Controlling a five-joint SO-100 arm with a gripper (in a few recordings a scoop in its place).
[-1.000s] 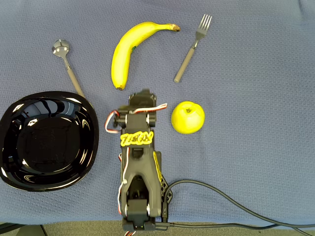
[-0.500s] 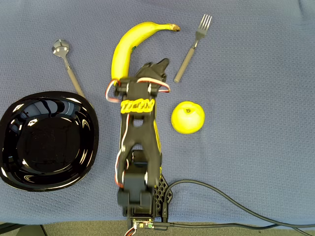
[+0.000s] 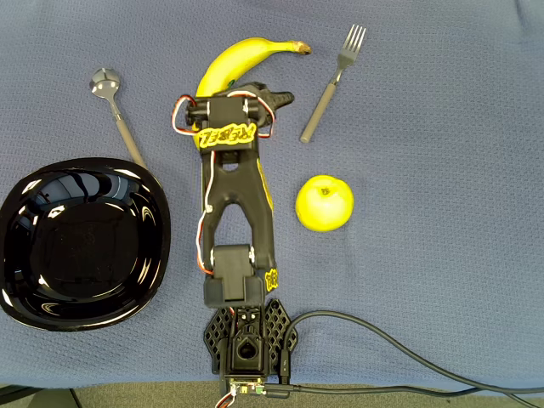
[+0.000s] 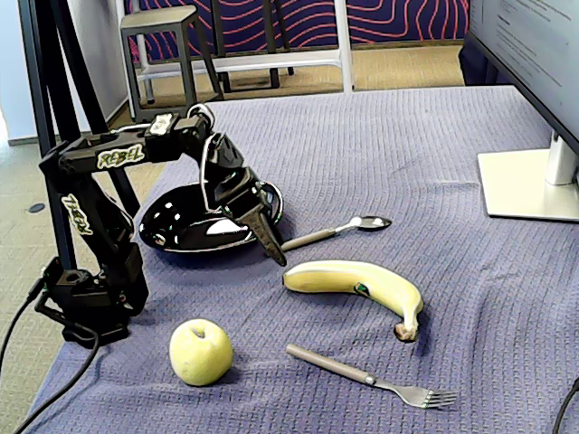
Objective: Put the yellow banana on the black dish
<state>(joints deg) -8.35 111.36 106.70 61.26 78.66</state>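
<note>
- you're in the reach step: the gripper (image 4: pixel 269 246) hangs over the yellow banana (image 4: pixel 357 282), near its blunt end, and nothing is grasped yet by the look of it.
- in the overhead view the yellow banana (image 3: pixel 246 55) lies at about 12 o'clock from the arm's base, its stem tip pointing toward 3 o'clock; the arm's wrist covers its lower half.
- the black dish (image 3: pixel 81 242) sits at roughly 9 o'clock from the base, well apart from the fruit, with nothing on it.
- the fingers look like a narrow dark point in the fixed view; you cannot tell from either view whether a gap remains between them.
- the arm is stretched forward from the base, the wrist pitched down, so the tip aims at the cloth just beside the banana's end.
- next, i judge you'll need the fingers spread wide enough to straddle the banana across its width, then a drop and a squeeze near the middle so it doesn't swing.
- watch the spoon (image 3: pixel 116 112), between banana and dish, on the carry toward 9 o'clock.
</note>
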